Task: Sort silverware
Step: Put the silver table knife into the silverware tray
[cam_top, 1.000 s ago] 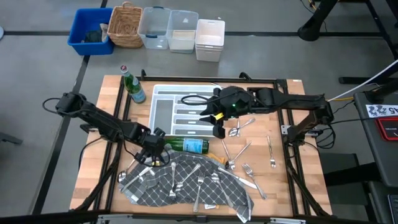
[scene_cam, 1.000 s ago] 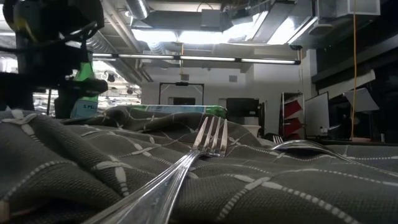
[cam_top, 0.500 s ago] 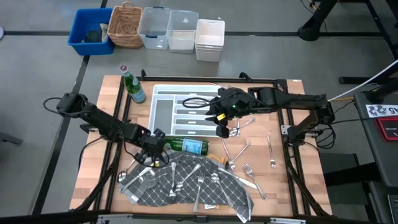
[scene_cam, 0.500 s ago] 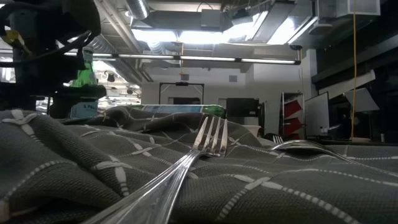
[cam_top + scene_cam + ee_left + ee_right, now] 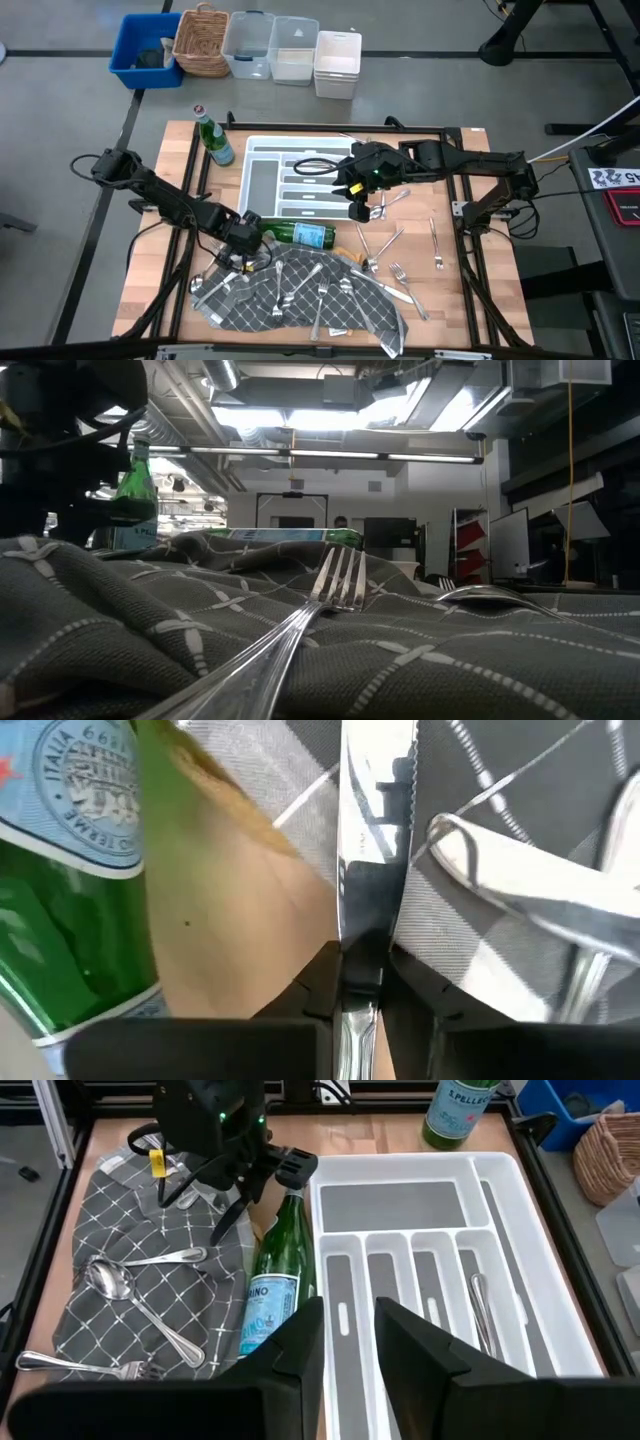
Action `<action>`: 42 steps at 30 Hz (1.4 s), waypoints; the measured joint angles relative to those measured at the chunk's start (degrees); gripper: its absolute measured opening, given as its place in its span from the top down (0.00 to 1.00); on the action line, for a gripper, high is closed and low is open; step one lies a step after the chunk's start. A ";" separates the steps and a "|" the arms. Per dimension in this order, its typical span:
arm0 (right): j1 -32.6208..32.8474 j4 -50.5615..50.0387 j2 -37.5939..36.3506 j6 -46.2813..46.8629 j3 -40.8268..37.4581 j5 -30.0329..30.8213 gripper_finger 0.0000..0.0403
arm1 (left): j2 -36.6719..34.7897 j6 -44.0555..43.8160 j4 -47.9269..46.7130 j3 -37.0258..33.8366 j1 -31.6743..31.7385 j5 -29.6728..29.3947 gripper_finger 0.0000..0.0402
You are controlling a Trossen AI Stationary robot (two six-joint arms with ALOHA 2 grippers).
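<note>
My left gripper (image 5: 236, 254) points down at the far left corner of the grey checked cloth (image 5: 300, 300), shut on a silver knife (image 5: 375, 820) beside the lying green bottle (image 5: 300, 235). The knife lies flat, half on the wood and half on the cloth's edge. Several forks and spoons (image 5: 320, 290) rest on the cloth, and more silverware (image 5: 385, 245) lies on the wood to its right. My right gripper (image 5: 350, 1330) hovers open and empty over the white tray (image 5: 262, 150). My left gripper pinches the knife between its two fingers (image 5: 312, 982), one on each long edge, where the blade narrows toward the handle (image 5: 362, 945). The fingers come from above, pointing down, across the knife. The serrated blade runs away from the fingers and lies on the table and the cloth's edge.
A second green bottle (image 5: 212, 140) stands at the tray's far left corner. A spoon (image 5: 520, 890) lies on the cloth close beside the knife. Beyond the table's far edge stand a blue bin (image 5: 145, 50), a wicker basket (image 5: 202, 42) and plastic boxes (image 5: 290, 50).
My left gripper has closed its fingers onto the knife, rolling its wrist a little. In the low view it has shifted aside and uncovered the standing bottle. The knife and the other silverware lie where they were.
</note>
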 joint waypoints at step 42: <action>-0.02 -29.27 -3.01 -5.35 0.08 2.09 0.77 | 0.25 -7.80 8.27 23.69 11.07 -14.46 0.89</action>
